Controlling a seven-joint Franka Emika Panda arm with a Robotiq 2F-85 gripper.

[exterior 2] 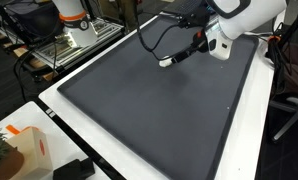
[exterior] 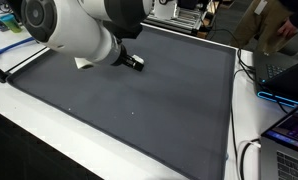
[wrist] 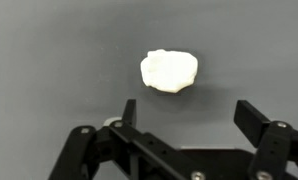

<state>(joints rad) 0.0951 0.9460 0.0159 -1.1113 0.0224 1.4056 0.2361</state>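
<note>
Risk: gripper point(wrist: 189, 110), jaws wide apart & empty, hangs above white lump point(wrist: 169, 71) lying on dark mat point(wrist: 49, 60) toward an edge of the surface; lump sits off-centre ahead of fingers, so a closing finger prob. shoves it sideways instead of gripping it.

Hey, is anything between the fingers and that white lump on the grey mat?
Nothing visible. In the wrist view the white lump lies alone on the grey mat ahead of the gripper, fingers open, with only bare mat between them.
</note>
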